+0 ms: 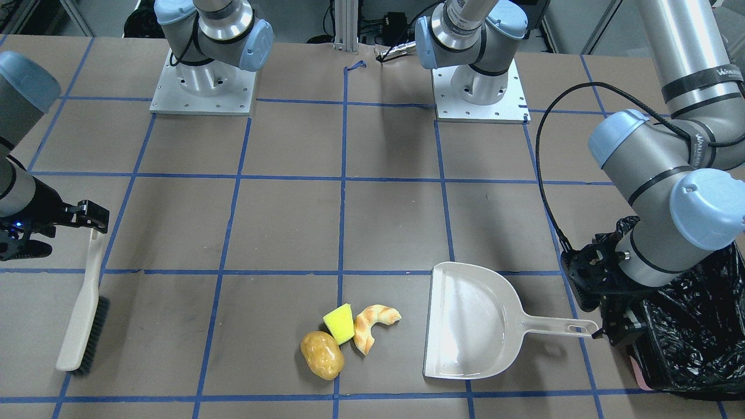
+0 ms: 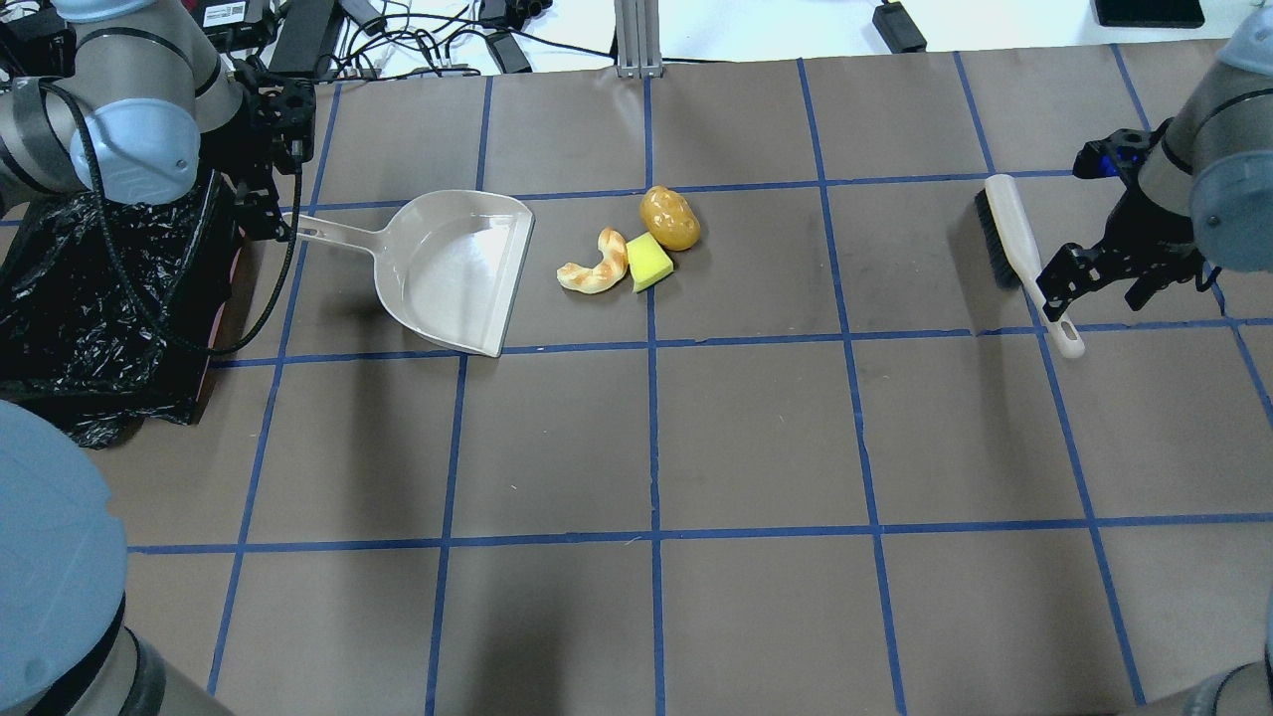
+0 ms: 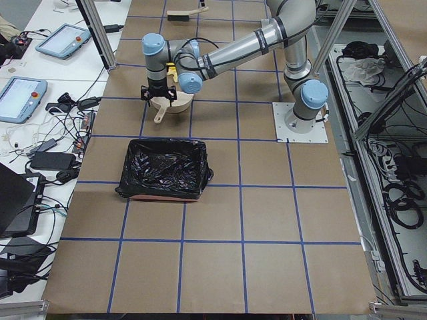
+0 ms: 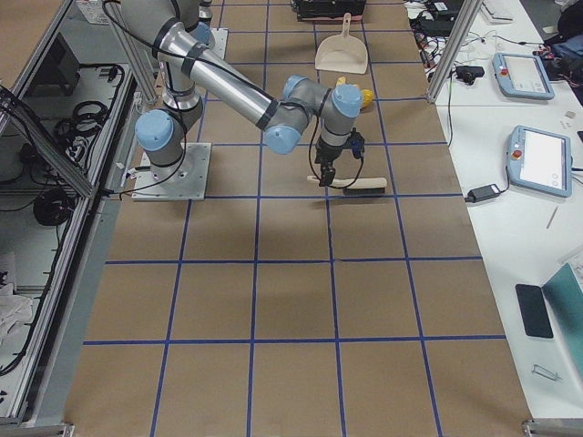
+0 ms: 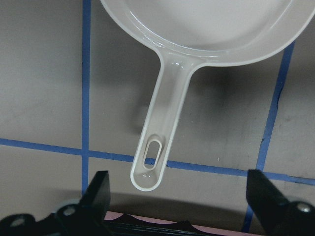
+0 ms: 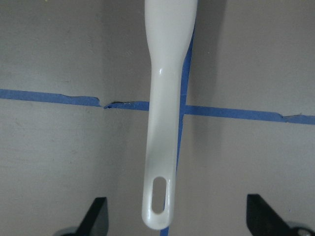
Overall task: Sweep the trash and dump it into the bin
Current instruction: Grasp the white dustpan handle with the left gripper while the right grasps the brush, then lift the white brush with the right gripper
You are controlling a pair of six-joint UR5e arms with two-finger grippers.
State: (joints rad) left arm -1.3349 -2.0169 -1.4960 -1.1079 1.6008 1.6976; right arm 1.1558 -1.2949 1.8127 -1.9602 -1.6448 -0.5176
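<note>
Overhead exterior: trash [image 2: 648,263] sits just off dustpan [image 2: 453,273] mouth, bin [image 2: 90,298] beside its handle end. L gripper [image 5: 179,191] straddles that handle, jaws spread wide. R gripper [image 6: 177,216], well apart from dustpan, likewise spread around brush [image 2: 1009,234] handle. Both look poised to grasp tools for sweep.

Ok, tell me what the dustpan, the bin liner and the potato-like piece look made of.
Dustpan: smooth beige moulded plastic, judging by its soft sheen and slotted handle.
Bin liner: thin black plastic film, crinkled with sharp glints.
Potato-like piece: probably hard plastic or rubber; glossy golden-brown surface.
</note>
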